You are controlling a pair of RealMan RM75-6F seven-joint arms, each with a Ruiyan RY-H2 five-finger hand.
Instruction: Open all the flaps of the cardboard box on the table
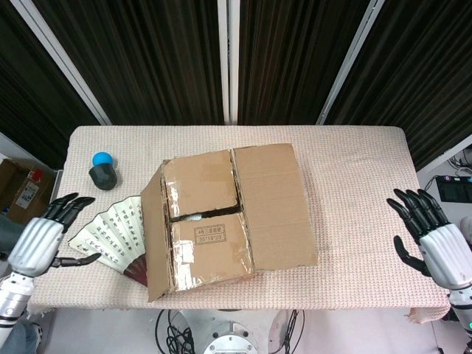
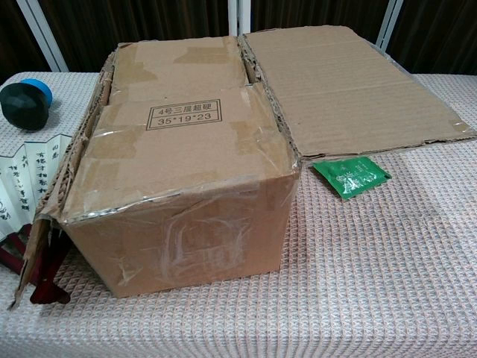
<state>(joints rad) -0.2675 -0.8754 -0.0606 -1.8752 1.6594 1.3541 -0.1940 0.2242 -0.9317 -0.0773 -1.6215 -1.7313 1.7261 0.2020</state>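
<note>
The cardboard box [image 1: 210, 228] [image 2: 179, 164] stands mid-table. Its right long flap [image 1: 273, 203] [image 2: 350, 86] lies folded out flat to the right. Its left long flap [image 1: 153, 240] [image 2: 56, 186] hangs down the left side. The two short inner flaps [image 1: 199, 184] [image 2: 182, 138] still lie flat over the top, a dark gap between them. My left hand [image 1: 48, 237] hovers over the table's left edge beside the fan, fingers spread, holding nothing. My right hand [image 1: 431, 240] is off the table's right edge, fingers spread and empty. Neither hand shows in the chest view.
A painted folding fan [image 1: 107, 234] [image 2: 19, 186] lies left of the box, partly under the hanging flap. A dark cup with a blue ball [image 1: 102, 169] [image 2: 26, 101] stands at the back left. A green tea sachet [image 2: 350, 175] lies right of the box under the flap's edge.
</note>
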